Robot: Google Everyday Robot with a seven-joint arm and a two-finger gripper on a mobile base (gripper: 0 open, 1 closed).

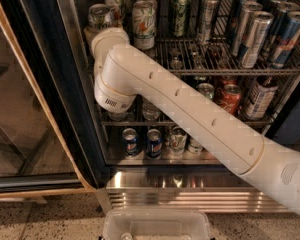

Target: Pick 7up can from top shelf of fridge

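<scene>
White robot arm (190, 114) runs from lower right of the frame up into the glass-door drinks fridge (80, 134). Its wrist sits at the left end of the top chrome wire shelf (230, 70), upper left of the frame.

The gripper (92, 34) is at the arm tip and almost fully hidden behind the wrist. Only a pale bit shows, under a silver-lidded can (100, 16) at the shelf's left front corner. Can't tell whether the jaws are wide, narrow or holding anything, or whether they touch that can.

The white-silver 7up can with green logo (143, 23) stands upright on the top shelf, just right of the wrist, in the front row. It does not appear to be held.

Labels:
- 7up can: green logo is visible, lettering only partly legible.
- Tall dark-green cans (179, 11), right of the 7up can: no readable text.
- Blue-and-silver slim cans (288, 31), upper right: branding not readable.
- Red can (230, 98), middle shelf beside the arm: writing too small to read.
- Two dark-blue cans (142, 142), lower shelf: each has a round emblem, no legible text.

A clear plastic bin (157, 223) is at bottom centre, in front of the ribbed steel base panel (190, 198).
</scene>
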